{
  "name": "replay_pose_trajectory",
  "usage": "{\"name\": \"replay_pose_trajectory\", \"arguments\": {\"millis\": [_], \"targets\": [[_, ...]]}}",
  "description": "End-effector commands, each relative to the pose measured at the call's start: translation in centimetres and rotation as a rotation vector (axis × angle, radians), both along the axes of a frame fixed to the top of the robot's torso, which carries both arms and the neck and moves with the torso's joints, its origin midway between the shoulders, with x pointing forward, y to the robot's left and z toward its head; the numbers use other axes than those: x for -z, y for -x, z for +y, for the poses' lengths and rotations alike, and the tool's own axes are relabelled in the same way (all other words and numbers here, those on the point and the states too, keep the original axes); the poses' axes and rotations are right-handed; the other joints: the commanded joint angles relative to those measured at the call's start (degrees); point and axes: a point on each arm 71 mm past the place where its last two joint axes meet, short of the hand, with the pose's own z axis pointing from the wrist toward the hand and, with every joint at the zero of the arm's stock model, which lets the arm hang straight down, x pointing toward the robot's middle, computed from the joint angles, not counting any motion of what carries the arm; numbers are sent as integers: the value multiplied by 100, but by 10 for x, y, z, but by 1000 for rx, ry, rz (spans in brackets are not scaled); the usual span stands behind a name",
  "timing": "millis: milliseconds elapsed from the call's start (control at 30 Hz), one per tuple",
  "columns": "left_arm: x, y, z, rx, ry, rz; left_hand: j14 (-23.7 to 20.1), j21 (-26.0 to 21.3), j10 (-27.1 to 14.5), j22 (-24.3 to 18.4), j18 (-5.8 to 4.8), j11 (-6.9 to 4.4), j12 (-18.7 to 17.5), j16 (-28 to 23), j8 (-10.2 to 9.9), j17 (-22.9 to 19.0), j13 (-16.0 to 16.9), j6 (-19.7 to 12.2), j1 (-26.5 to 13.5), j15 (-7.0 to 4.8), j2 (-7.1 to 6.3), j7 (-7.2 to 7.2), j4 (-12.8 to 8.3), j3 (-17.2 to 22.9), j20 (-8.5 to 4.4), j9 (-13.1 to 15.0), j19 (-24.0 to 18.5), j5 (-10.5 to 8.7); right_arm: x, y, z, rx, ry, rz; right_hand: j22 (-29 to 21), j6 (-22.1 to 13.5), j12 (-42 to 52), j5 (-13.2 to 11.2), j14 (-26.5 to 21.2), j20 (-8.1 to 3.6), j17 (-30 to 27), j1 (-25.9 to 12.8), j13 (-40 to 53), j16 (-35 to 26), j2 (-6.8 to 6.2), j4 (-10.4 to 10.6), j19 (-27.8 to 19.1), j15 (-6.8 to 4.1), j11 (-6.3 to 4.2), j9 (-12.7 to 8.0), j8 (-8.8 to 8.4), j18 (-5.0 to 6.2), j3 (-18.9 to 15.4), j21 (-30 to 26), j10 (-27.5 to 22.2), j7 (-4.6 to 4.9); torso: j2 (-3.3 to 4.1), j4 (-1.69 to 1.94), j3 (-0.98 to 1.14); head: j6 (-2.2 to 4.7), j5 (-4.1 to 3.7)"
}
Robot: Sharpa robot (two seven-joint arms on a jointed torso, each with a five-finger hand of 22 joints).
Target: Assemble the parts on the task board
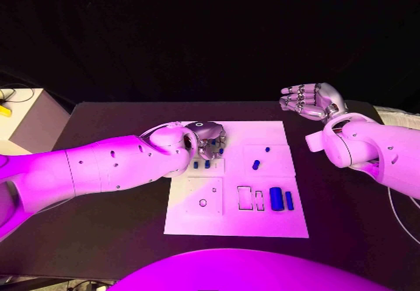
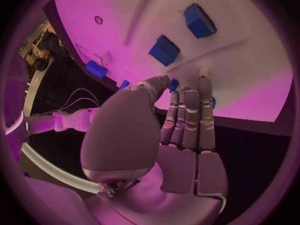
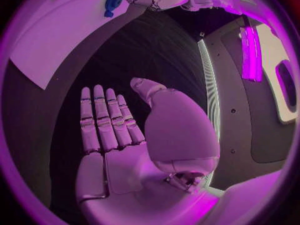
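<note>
Currently the left hand (image 1: 203,136) hangs over the far-left part of the white board (image 1: 236,227), fingers pointing down at a cluster of small blue parts (image 1: 203,163). In the left wrist view its fingers (image 2: 190,117) lie straight and close together, the thumb alongside; a small blue piece (image 2: 174,85) shows between the thumb tip and the fingertips. Whether they touch it, cannot tell.

Right hand (image 1: 311,100) is raised off the far-right corner of the board, well apart from any part, fingers close together and holding nothing.

Other parts: a short peg (image 1: 255,164) mid-board and two long blue bars (image 1: 280,199) near the right edge, long axes running toward and away from the robot.

Left hand is plainly nearer; the piece lies between its thumb tip and fingertips, so a short reach down should do it.
</note>
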Motion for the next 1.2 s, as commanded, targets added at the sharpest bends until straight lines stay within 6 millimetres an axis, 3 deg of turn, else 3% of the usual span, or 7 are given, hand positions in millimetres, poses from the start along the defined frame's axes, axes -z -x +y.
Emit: {"name": "replay_pose_trajectory", "arguments": {"millis": [33, 267, 367, 400, 800, 1067, 1200], "targets": [[4, 1, -1, 3, -52, 17, 72, 71, 109, 48, -48, -25, -51, 75, -35, 38, -52, 90, 73, -20, 32, -27, -12, 82, -13, -49, 35, 0, -1, 1, 2, -18, -6, -5, -9, 36, -18, -14, 25, -12, -5, 27, 1, -2, 40, -38, -25, 16, -13, 3, 9, 72, -4, 1, 40, 265, 1, 4, -4, 0, 4], [3, 2, -3, 27, -30, 24, 326, 237, 492, 164, -48, -115, -226, 282, -167, 233, -215, 314, 95, -102, 51, -77, -62, 294, -76, -161, 59, -4, -1, 1, 2, -20, -7, -5, -12, 40, -18, -15, 29, -12, -7, 21, 1, 0, 43, -34, -25, 16, -13, 2, 9, 72, -5, 1, 44, 265, -4, 9, 0, 0, 12], [3, 3, -4, 45, -14, 30, 361, 321, 736, 235, -51, -166, -534, 322, -299, 184, -386, 487, 92, -144, 51, -106, -133, 430, -119, -217, 31, -10, -1, 1, 2, -20, -7, -5, -12, 40, -18, -15, 29, -12, -7, 21, 1, 0, 43, -34, -25, 16, -13, 2, 9, 72, -5, 1, 44, 265, -4, 9, 0, 0, 16], [3, 3, -4, 48, -10, 31, 338, 354, 889, 269, -51, -145, -836, 316, -443, 81, -486, 554, 12, -138, 44, -83, -140, 496, -119, -259, 5, -18, -1, 1, 2, -19, -7, -5, -12, 40, -18, -15, 29, -12, -7, 21, 1, 0, 43, -34, -25, 16, -13, 2, 9, 72, -5, 1, 44, 265, -3, 7, 1, 0, 20], [1, 3, -5, 61, 22, 35, 359, 350, 1096, 280, -55, -72, -1629, 345, -870, -89, -486, 470, -149, -78, -61, -32, -159, 522, -71, -367, 5, -32, -1, 1, 2, -19, -6, -4, -17, 43, -18, -15, 32, -12, -10, 16, 1, 0, 48, -31, -25, 15, -14, 1, 9, 72, -5, 0, 47, 265, -6, 3, 4, 0, 18], [2, 3, -7, 64, 22, 49, 298, 320, 1080, 266, -57, 42, -2001, 341, -1100, -230, -484, 312, -204, 20, -146, -75, -173, 479, 4, -449, -8, -39, 0, 1, 3, -21, -7, 1, -32, 36, -27, -27, 25, -11, -21, 6, -2, -6, 43, -29, -33, 19, -7, -6, -2, 70, -12, -3, 39, 275, -5, 2, 4, 0, 14], [3, 3, -7, 62, 14, 57, 270, 307, 1064, 260, -56, 57, -2077, 338, -1124, -275, -482, 323, -226, 38, -151, -88, -166, 452, 24, -460, -18, -39, 0, 1, 3, -21, -6, 1, -32, 36, -27, -27, 25, -11, -21, 6, -2, -6, 43, -29, -33, 19, -7, -6, -2, 70, -12, -3, 39, 275, -4, 0, 4, 0, 12]]}}
